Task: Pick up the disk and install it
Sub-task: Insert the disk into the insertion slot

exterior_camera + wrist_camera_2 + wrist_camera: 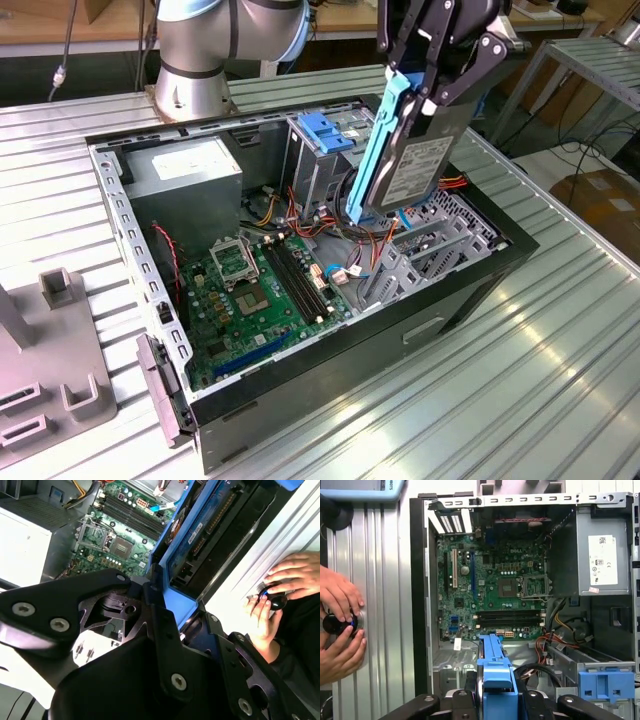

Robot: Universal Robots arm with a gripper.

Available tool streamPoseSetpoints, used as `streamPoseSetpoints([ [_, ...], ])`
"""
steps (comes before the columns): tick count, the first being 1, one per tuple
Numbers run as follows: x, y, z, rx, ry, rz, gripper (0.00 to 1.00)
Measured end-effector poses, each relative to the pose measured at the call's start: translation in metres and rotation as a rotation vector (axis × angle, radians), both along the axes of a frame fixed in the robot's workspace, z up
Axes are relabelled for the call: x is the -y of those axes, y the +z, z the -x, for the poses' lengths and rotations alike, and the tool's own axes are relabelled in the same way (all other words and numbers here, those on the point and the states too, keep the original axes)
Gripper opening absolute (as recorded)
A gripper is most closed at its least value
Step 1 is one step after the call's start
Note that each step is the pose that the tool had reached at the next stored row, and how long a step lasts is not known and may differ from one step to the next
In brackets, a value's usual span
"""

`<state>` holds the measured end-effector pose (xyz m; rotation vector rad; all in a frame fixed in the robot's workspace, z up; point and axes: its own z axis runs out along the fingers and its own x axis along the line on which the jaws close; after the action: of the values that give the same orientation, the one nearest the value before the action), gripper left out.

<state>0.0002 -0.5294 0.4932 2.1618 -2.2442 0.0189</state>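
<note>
The disk (420,165), a silver-grey drive with a white label and blue carrier rails, hangs steeply tilted over the open computer case (400,340). Its lower end hangs above the cables beside the metal drive cage. My gripper (432,92) is shut on the disk's upper end, with black fingers on both sides. In the second wrist view the disk's circuit-board side (210,530) runs away from my black fingers (155,610). In the first wrist view its blue rail (497,667) points toward the motherboard (495,580).
Inside the case lie the green motherboard (260,290), the grey power supply box (185,170), and a drive cage with a blue latch (325,130). A person's hands (340,625) rest on a black knob beside the case. A grey fixture (50,370) stands at the exterior view's left.
</note>
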Motion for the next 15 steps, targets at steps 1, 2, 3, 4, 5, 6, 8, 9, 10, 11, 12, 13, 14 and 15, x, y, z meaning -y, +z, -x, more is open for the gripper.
streamPoseSetpoints([
  [1, 0.0015, 0.0000, -0.0011, 0.0000, 0.000, 0.0004, 0.37],
  [2, 0.0030, -0.0001, -0.0021, 0.0000, 0.000, 0.0006, 0.37],
  [3, 0.0056, -0.0002, -0.0040, 0.0000, 0.000, 0.0008, 0.37],
  [4, 0.0070, -0.0002, -0.0050, 0.0000, 0.000, 0.0010, 0.37],
  [5, 0.0081, -0.0003, -0.0062, 0.0000, 0.000, 0.0012, 0.37],
  [6, 0.0091, -0.0005, -0.0079, 0.0000, 0.000, 0.0013, 0.37],
  [8, 0.0110, -0.0009, -0.0112, 0.0000, 0.000, 0.0014, 0.37],
  [9, 0.0119, -0.0011, -0.0128, 0.0000, 0.000, 0.0014, 0.37],
  [10, 0.0135, -0.0014, -0.0155, 0.0000, 0.000, 0.0016, 0.37],
  [11, 0.0156, -0.0021, -0.0185, 0.0000, 0.000, 0.0015, 0.37],
  [12, 0.0175, -0.0026, -0.0215, 0.0000, 0.000, 0.0015, 0.37],
  [13, 0.0188, -0.0031, -0.0240, 0.0000, 0.000, 0.0015, 0.37],
  [14, 0.0198, -0.0035, -0.0261, 0.0000, 0.000, 0.0014, 0.37],
  [15, 0.0212, -0.0040, -0.0289, 0.0000, 0.000, 0.0014, 0.37],
])
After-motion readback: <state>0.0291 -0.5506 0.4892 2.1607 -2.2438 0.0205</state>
